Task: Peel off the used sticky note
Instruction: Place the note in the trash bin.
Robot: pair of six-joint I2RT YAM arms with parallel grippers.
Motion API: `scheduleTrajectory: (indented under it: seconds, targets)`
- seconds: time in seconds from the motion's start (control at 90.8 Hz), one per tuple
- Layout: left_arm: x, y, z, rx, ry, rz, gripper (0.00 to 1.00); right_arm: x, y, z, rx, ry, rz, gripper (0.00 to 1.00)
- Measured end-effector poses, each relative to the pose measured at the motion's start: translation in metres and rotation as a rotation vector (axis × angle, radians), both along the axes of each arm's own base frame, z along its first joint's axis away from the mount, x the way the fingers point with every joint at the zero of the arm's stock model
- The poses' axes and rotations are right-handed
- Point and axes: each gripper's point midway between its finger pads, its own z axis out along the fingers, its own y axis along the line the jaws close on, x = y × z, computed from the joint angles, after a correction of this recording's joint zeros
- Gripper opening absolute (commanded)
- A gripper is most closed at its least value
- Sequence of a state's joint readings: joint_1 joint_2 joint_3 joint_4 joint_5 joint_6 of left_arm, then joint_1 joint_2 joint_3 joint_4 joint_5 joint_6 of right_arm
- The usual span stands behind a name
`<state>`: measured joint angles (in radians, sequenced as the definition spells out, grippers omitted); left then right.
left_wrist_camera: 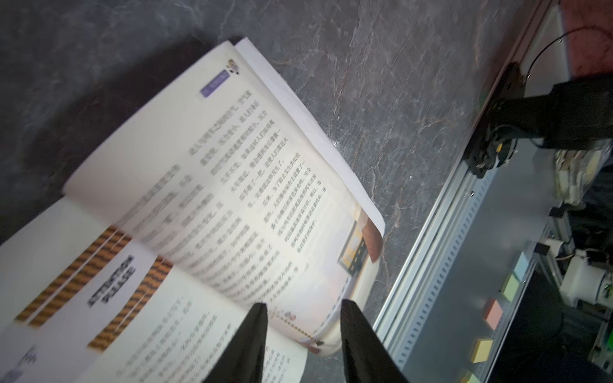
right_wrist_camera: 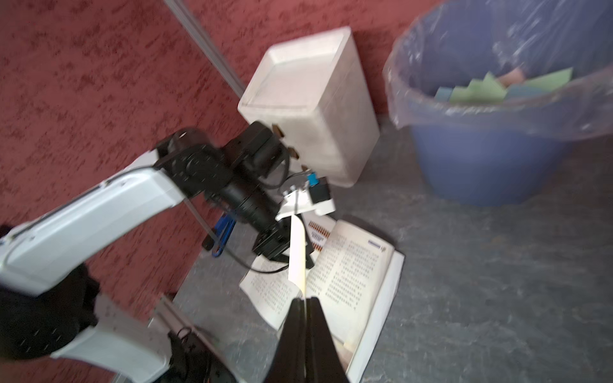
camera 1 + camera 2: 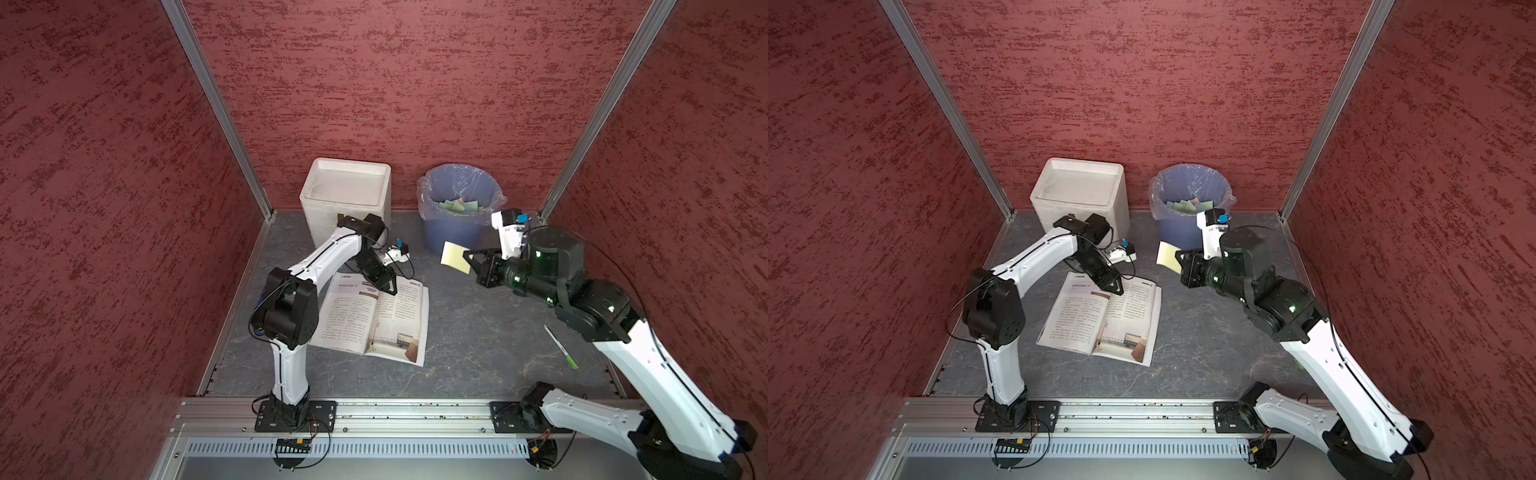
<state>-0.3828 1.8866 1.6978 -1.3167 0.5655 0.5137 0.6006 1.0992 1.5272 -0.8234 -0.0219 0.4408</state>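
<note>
While the right jaws are pinched shut on one edge of the pale yellow note (image 3: 456, 257), I see it hanging in the air in both top views, clear of the open book (image 3: 376, 322) and just in front of the blue bin (image 3: 453, 230). From the right wrist view the note (image 2: 296, 255) shows edge-on, rising straight out of the closed tips. The left jaws stand parted over the book's far edge near the fold, with only printed page showing between them; whether their tips touch the paper I cannot tell. Green, blue and pink slips (image 3: 459, 205) lie inside the lined bin. A white box (image 3: 347, 195) stands beside the bin against the back wall. A pen (image 3: 561, 347) lies on the bench (image 3: 478, 332) near the right arm, well apart from the book.
</note>
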Motion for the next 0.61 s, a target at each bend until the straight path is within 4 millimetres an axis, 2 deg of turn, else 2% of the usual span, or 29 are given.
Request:
scheduleTrajectory:
  seconds: [0.099,0.176,0.32,0.452,0.573,0.606]
  targets:
    - [-0.002,0.037,0.012,-0.022,0.000,0.085,0.66,0.040,-0.018,0.017,-0.022,-0.029,-0.096,0.00]
    - [-0.010,0.065,0.006,-0.025,0.039,0.154,0.72,0.074,-0.028,0.023,-0.040,-0.037,-0.155,0.00]
    - [-0.030,0.106,-0.010,-0.023,0.113,0.261,0.77,0.137,-0.038,0.024,-0.082,-0.054,-0.241,0.00]
    - [-0.035,0.134,-0.012,-0.046,0.115,0.350,0.80,0.196,-0.042,-0.001,-0.153,-0.032,-0.310,0.00]
    - [-0.033,0.159,-0.020,-0.055,0.113,0.431,0.87,0.241,-0.040,-0.033,-0.221,0.001,-0.351,0.00]
    - [-0.032,0.166,-0.023,-0.056,0.113,0.454,0.91,0.252,-0.039,-0.040,-0.240,0.008,-0.360,0.03]
